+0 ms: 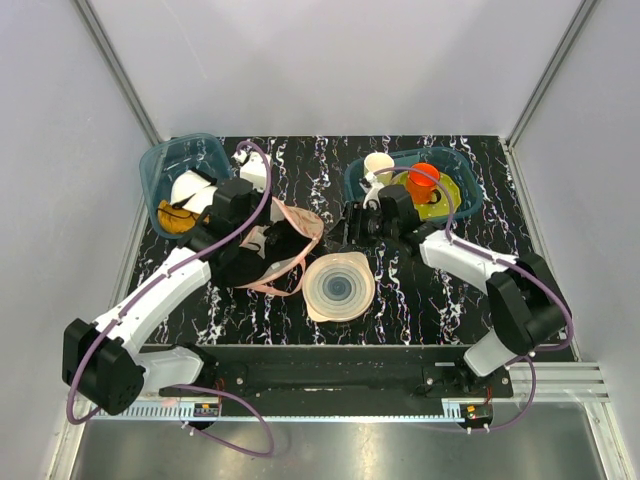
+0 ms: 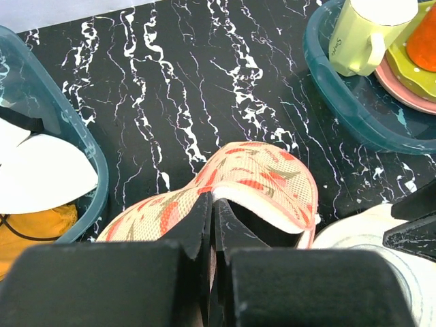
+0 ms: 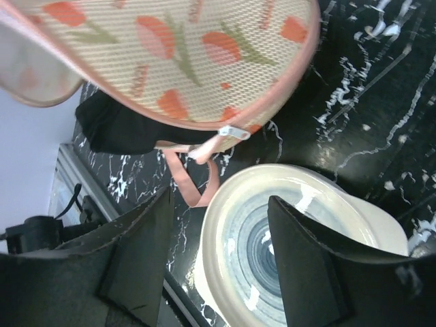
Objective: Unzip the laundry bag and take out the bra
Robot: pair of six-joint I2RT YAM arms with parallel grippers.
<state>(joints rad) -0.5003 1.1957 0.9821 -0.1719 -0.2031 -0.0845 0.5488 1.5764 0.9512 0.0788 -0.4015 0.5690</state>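
Note:
The laundry bag [image 1: 297, 222], beige-pink mesh with red and green motifs and pink trim, is lifted off the black marbled table. My left gripper [image 2: 212, 211] is shut on the bag's [image 2: 266, 174] open edge, whose white lining shows. In the top view the left gripper [image 1: 258, 247] sits over the bag. My right gripper [image 3: 221, 204] is open and empty, over a pale ringed plate [image 3: 300, 238] and just below the bag's [image 3: 184, 48] silver zipper pull [image 3: 228, 132]. A thin pink bag strap [image 3: 197, 182] loops out under the bag [image 1: 278, 284]. The black bra shows in the bag's open mouth.
A teal bin [image 1: 165, 162] at the back left holds white domed pieces and orange cloth. A teal bin [image 1: 462, 180] at the back right holds cups and dishes. The ringed plate [image 1: 340, 287] lies in front of the bag. Grey walls enclose the table.

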